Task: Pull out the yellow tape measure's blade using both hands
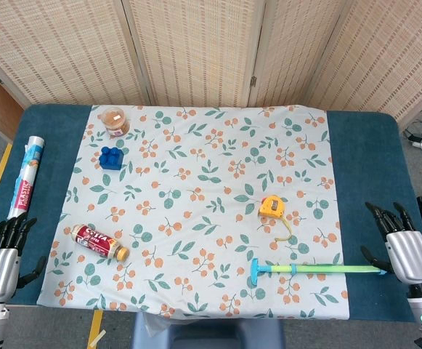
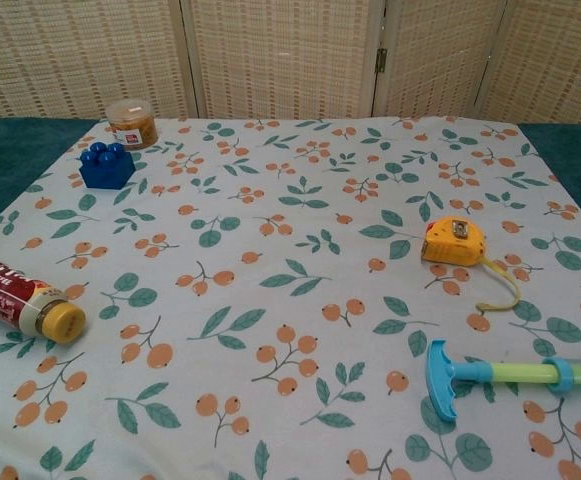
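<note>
Nearest the lens, the blue-headed toy stick point(image 2: 510, 375) is lying at about 5 o'clock on the floral cloth point(image 1: 196, 218). Just beyond it, at 3 o'clock, the yellow tape measure point(image 1: 272, 206) is sitting flat, its wrist loop trailing toward 5. Both the left hand point(image 1: 1, 254) and right hand point(image 1: 403, 247) are waiting at the table's near corners, fingers spread, holding nothing. One should be pinning the case while the other is pinching the blade tip.

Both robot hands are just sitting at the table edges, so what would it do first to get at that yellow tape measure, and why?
Probably reach the right hand in toward the yellow tape measure. Both hands hold nothing, and the tape measure lies nearer the right side, well away from the left hand.
</note>
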You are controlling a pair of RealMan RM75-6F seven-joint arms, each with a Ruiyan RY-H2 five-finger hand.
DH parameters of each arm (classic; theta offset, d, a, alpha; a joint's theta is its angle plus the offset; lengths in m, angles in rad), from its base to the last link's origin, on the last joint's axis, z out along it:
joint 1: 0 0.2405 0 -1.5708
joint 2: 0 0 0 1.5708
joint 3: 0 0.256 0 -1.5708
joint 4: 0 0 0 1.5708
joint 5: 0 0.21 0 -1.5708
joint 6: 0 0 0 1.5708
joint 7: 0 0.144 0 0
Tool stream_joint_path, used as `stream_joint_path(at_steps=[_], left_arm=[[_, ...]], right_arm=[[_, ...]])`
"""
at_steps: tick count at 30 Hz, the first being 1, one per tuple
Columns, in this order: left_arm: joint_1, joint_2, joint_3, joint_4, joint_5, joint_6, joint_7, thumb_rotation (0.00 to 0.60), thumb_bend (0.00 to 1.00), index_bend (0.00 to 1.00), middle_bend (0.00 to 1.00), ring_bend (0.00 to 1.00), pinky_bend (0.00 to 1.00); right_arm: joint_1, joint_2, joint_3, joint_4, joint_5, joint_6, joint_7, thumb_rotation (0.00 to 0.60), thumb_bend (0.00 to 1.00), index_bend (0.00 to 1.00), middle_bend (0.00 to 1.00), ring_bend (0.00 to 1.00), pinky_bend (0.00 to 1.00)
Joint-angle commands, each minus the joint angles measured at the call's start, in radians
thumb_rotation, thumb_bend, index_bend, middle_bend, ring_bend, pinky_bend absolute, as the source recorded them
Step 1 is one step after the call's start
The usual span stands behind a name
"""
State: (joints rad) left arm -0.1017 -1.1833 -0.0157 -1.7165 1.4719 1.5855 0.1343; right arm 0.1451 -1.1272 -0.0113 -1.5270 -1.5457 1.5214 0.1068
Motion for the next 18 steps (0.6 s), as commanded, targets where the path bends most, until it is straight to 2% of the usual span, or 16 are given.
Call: stream_joint_path(at_steps=[1,10,18], left_arm=[[0.002,-0.001,-0.003,0.001,-0.001,-0.002,0.002,0.6,0.39,0.15,0.07,0.06,0.0],[0.004,-0.003,-0.013,0.004,0.008,-0.014,-0.006,0.6,0.39,0.15,0.07,0.06,0.0],[0.007,-0.005,-0.017,0.008,0.017,-0.023,-0.015,0.6,0.39,0.15,0.07,0.06,0.0]], right_arm=[[-0.003,-0.003,0.004,0.0,0.001,-0.001,-0.005,0.6,0.35,0.07,0.19,0.2,0.0],[0.012,-0.009,0.028,-0.032,0.016,-0.044,-0.052,0.6,0.35,0.07,0.2,0.21,0.0],[0.142,-0.063,0.069,-0.085,0.089,-0.275,-0.199,0.6,0.35,0.07,0.19,0.2,0.0]])
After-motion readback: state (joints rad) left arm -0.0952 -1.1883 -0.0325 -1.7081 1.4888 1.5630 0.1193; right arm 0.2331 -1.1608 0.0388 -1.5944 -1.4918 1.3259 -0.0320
